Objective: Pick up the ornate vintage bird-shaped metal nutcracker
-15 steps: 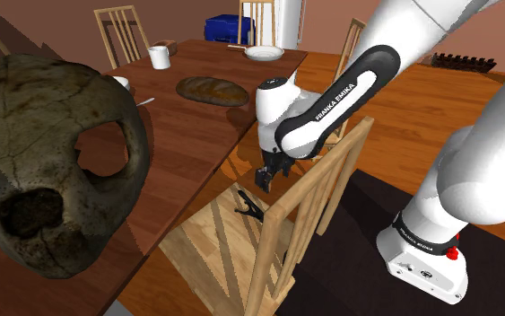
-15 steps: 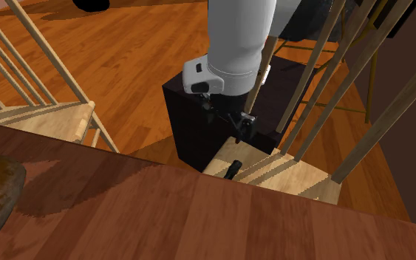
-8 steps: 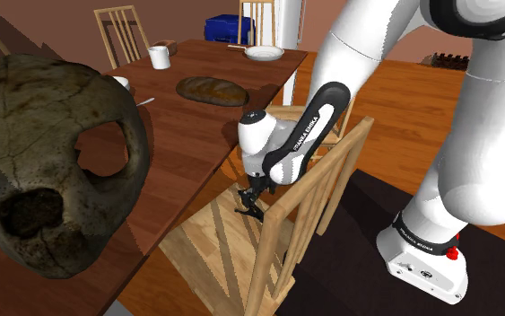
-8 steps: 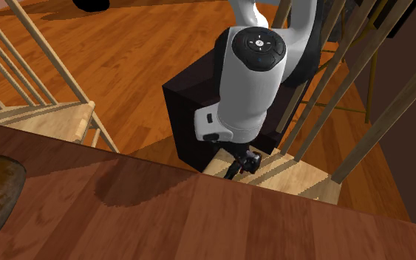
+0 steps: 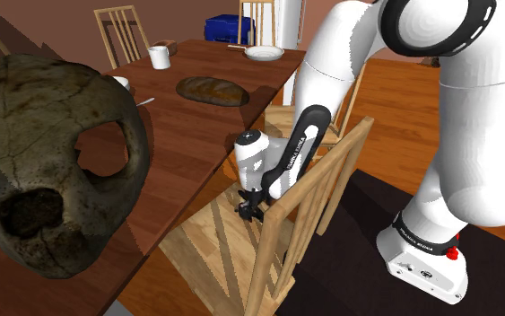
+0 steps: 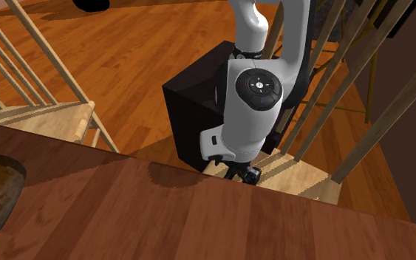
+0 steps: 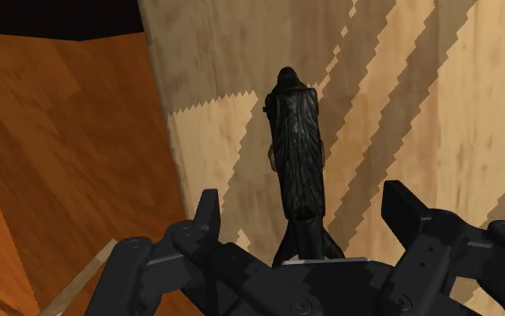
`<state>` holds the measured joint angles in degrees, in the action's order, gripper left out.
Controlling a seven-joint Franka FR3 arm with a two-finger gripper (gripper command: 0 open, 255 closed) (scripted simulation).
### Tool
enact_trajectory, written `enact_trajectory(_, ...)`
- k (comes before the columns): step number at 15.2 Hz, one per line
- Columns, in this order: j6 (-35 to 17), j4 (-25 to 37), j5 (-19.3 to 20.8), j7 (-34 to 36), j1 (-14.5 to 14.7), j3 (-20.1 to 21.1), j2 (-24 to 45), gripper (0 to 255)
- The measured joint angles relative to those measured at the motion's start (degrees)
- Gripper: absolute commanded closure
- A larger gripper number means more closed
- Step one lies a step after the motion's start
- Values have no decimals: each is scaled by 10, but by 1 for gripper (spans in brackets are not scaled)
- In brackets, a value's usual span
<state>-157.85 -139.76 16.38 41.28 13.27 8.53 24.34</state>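
Gripper [image 7: 304,199] hangs low over the wooden chair seat [image 7: 403,108], jaws spread wide and gripping nothing. In the wrist view I can see the dark bird-shaped nutcracker [image 7: 297,144] lying flat on the seat. Its narrow flared end sits between my fingers [image 7: 207,211], which touch neither side, while the longer body runs out ahead of them.

My first worry is that closing here would catch only that thin end. The heavier body could then swing down or twist out of the pads as I lift.

The piece also lies near the seat's edge, with the orange floor [image 7: 62,162] just beyond. A finger landing on it rather than beside it could skid it toward the drop.

Going lower risks jamming the fingertips into the seat. In the shoulder view the forearm runs close beside the chair back [image 5: 309,202], so any sideways correction could strike a spindle. The table edge [image 5: 201,157] hems in the other side.
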Motion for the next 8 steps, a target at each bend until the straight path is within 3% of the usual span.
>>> enact_trajectory(2, -8, 3, 5, 4, 3, -5, 10, 0)
enact_trajectory(3, -9, 3, 5, 5, 4, -5, 12, 255)
enact_trajectory(8, -10, 3, 6, 5, 5, -6, 13, 255)
